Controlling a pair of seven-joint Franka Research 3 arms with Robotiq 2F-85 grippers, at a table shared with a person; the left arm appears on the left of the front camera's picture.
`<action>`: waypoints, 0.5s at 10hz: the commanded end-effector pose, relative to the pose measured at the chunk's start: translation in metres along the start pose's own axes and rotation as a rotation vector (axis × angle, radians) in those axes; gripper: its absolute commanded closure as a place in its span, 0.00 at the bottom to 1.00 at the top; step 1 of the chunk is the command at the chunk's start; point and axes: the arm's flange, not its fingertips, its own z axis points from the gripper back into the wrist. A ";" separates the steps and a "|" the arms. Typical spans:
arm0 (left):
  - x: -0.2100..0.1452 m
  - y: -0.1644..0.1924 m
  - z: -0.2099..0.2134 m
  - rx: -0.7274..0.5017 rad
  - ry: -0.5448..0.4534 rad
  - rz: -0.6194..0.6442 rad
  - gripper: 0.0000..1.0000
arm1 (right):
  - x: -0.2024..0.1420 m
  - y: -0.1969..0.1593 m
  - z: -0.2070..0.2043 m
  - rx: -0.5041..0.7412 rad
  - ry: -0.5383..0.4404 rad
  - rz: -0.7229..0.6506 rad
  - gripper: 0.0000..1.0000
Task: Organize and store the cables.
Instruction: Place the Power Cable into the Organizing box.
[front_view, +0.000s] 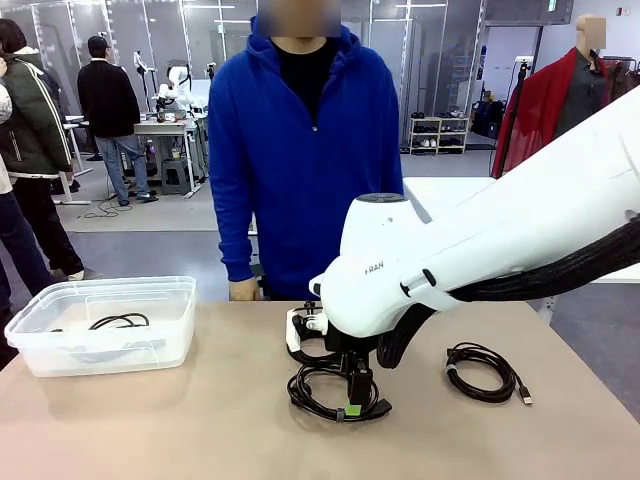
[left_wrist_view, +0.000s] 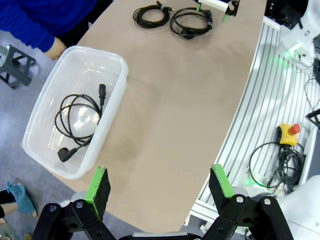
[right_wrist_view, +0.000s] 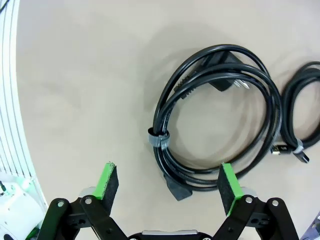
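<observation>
On the tan tabletop (front_view: 200, 430), a strapped power cable (right_wrist_view: 159, 139) lies under the right gripper (right_wrist_view: 167, 175), its fingers spread and empty. A USB cable (front_view: 451, 372) lies nearby, another cable (left_wrist_view: 102, 93) in the clear bin (left_wrist_view: 115, 100). The left gripper (left_wrist_view: 160, 180) is released. Grey-floored lab beyond.

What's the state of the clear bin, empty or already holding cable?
Not empty: one loosely coiled black power cable lies on the floor of the clear plastic bin, with plenty of room left.

tub (front_view: 40, 345) stands on the tabletop (front_view: 200, 430) at left, one cable (front_view: 120, 321) in it. centre cable (front_view: 310, 395) lies mid-tabletop, below the right tool (right_wrist_view: 168, 169). third cable (front_view: 480, 372) lies to its right, apart. a person (front_view: 300, 150) stands behind the far edge.
</observation>
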 end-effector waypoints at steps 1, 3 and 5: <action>0.003 0.001 0.003 0.004 0.004 0.011 0.00 | -0.012 0.013 0.014 -0.026 -0.028 -0.060 0.00; 0.003 0.001 0.003 0.004 0.004 0.011 0.00 | -0.027 0.016 0.030 -0.037 -0.056 -0.092 0.00; 0.003 0.001 0.003 0.004 0.004 0.011 0.00 | -0.042 0.021 0.046 -0.067 -0.072 -0.120 0.00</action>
